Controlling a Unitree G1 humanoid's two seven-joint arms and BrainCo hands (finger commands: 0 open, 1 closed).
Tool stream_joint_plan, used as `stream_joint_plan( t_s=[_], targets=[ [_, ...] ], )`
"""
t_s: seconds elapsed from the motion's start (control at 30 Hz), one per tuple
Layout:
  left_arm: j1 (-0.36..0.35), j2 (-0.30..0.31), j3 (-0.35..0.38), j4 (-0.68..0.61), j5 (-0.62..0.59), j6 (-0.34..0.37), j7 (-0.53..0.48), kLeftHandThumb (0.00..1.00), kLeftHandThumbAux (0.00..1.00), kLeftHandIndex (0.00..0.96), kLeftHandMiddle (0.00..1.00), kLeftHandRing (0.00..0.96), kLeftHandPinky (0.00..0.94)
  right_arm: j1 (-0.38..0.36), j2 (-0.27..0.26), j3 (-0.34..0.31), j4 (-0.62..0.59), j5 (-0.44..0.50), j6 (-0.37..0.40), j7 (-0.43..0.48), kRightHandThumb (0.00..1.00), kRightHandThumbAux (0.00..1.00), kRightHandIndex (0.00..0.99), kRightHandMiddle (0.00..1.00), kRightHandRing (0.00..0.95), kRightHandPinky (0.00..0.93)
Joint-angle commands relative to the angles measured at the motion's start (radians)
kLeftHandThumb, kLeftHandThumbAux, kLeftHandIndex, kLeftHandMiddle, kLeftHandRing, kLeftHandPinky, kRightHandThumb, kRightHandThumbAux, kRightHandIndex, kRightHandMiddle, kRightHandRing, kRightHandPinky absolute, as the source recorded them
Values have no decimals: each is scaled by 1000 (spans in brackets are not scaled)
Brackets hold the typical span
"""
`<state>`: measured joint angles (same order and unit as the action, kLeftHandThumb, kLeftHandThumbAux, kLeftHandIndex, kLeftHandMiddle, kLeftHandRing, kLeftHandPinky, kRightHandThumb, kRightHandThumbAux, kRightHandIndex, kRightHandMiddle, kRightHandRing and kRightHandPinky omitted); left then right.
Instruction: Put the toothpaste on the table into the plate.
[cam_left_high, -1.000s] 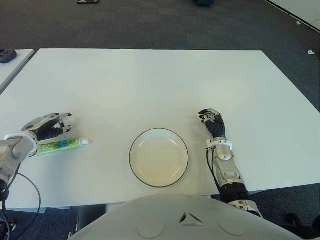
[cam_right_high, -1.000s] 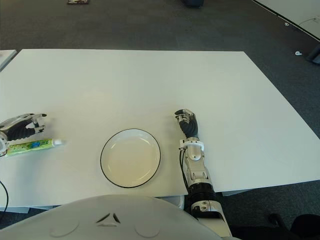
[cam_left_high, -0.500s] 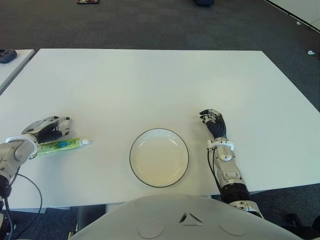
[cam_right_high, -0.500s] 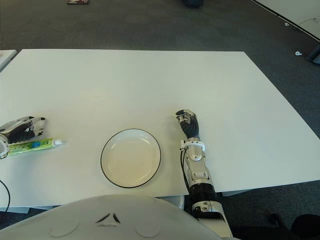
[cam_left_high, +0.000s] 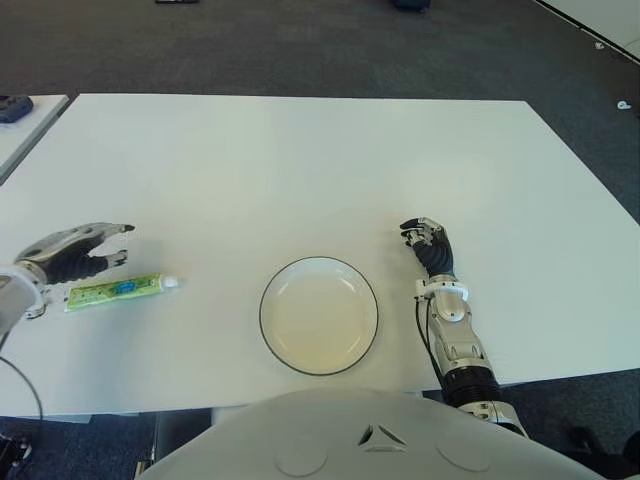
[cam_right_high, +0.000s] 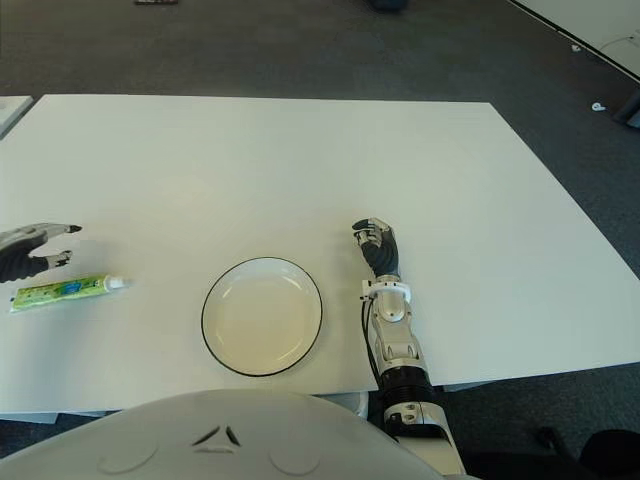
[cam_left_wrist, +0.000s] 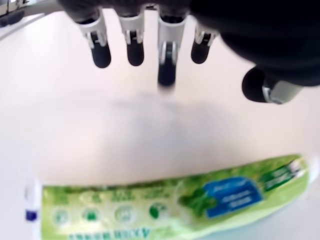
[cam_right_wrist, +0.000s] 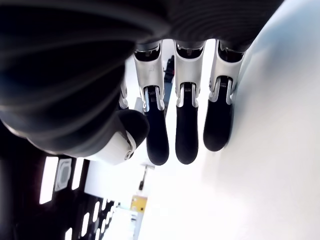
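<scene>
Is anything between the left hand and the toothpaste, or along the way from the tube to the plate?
Nothing visible. The left hand hovers open just behind the toothpaste, with only bare table between tube and plate. The right hand shows beyond the plate's right side.

The green toothpaste (cam_left_high: 115, 291) lies flat on the table, left of the empty white plate (cam_left_high: 318, 315).
</scene>
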<state>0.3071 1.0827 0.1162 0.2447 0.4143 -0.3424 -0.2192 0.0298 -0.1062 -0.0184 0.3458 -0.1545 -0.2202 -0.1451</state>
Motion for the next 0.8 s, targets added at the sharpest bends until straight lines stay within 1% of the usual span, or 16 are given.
stream_joint_plan(
  t_s=[0.03, 0.13, 0.23, 0.3, 0.33, 0.4, 0.43, 0.5, 0.6, 0.7, 0.8],
  targets=[
    [-6, 3, 15, 23, 6, 18, -18, 602, 255, 0, 0, 0, 43, 3, 7, 11, -3, -10, 26, 1, 708, 730, 418, 424, 411, 429],
    [22, 6, 55, -45, 1, 55, -39, 614, 256, 0, 0, 0, 33, 1, 10, 13, -4, -5, 28, 6, 708, 731, 418, 423, 410, 428],
    [33, 10, 87, -67, -4, 68, -42, 612, 259, 0, 0, 0, 46, -2, 12, 15, -3, 1, 27, 11, 708, 731, 418, 422, 409, 429],
    [36, 4, 105, -71, -10, 66, -37, 578, 282, 0, 0, 0, 67, -3, 12, 16, -3, 2, 25, 13, 708, 731, 418, 421, 409, 429],
    [37, 0, 113, -72, -14, 63, -35, 521, 313, 0, 0, 0, 80, -3, 12, 16, -2, 3, 24, 14, 708, 731, 418, 421, 409, 429],
    [38, -8, 127, -72, -23, 55, -31, 441, 356, 0, 0, 0, 94, -4, 12, 17, -2, 3, 23, 15, 708, 730, 419, 421, 409, 431],
    [36, -16, 137, -67, -32, 44, -23, 426, 364, 0, 0, 0, 96, -5, 12, 17, -1, 2, 21, 15, 708, 730, 419, 421, 410, 432],
    [33, -31, 155, -54, -44, 20, -4, 333, 405, 0, 0, 0, 97, -6, 12, 18, 1, 1, 20, 15, 708, 730, 419, 422, 411, 433],
    [29, -46, 174, -33, -51, -17, 21, 249, 438, 0, 0, 0, 93, -6, 12, 19, 2, 0, 20, 14, 708, 730, 419, 426, 414, 437],
    [47, -59, 206, -38, -34, -65, 69, 221, 445, 0, 0, 0, 82, -7, 13, 20, 2, 2, 21, 16, 708, 730, 419, 429, 416, 438],
    [78, -70, 234, -69, -11, -85, 97, 282, 410, 0, 0, 0, 82, -7, 13, 20, 1, 3, 22, 17, 708, 730, 419, 429, 415, 432]
  ],
)
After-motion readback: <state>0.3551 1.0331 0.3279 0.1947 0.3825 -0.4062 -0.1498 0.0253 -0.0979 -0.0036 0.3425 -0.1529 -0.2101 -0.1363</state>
